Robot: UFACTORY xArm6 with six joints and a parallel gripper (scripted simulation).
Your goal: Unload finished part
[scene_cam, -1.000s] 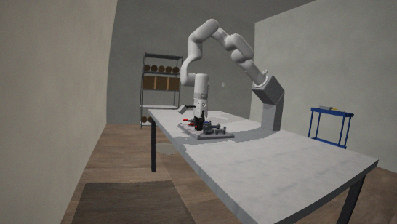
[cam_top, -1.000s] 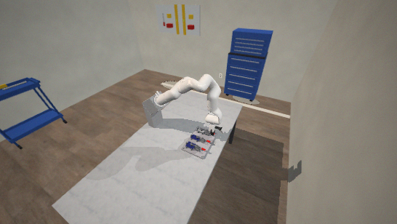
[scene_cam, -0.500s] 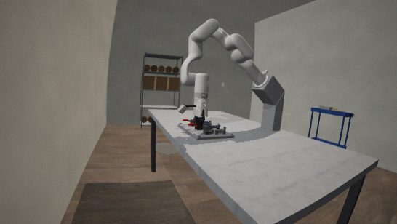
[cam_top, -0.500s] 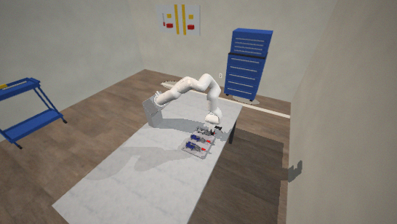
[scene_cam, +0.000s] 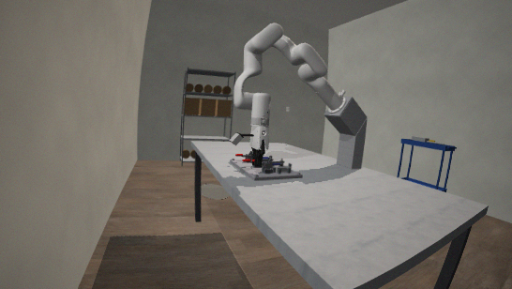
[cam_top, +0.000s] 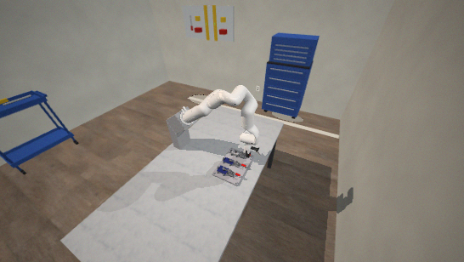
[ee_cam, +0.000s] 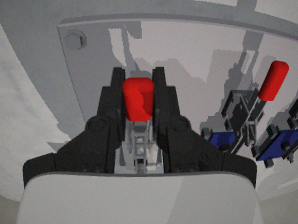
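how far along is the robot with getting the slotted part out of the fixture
Early. The gripper is shut on the red clamp handle at the end nest of the fixture, so unclamping is in hand. Whether that clamp has released cannot be told. The two blue blanks sit in their nests, red handles beside them. Left: lift out the finished part, lay it flat on the table and let go.
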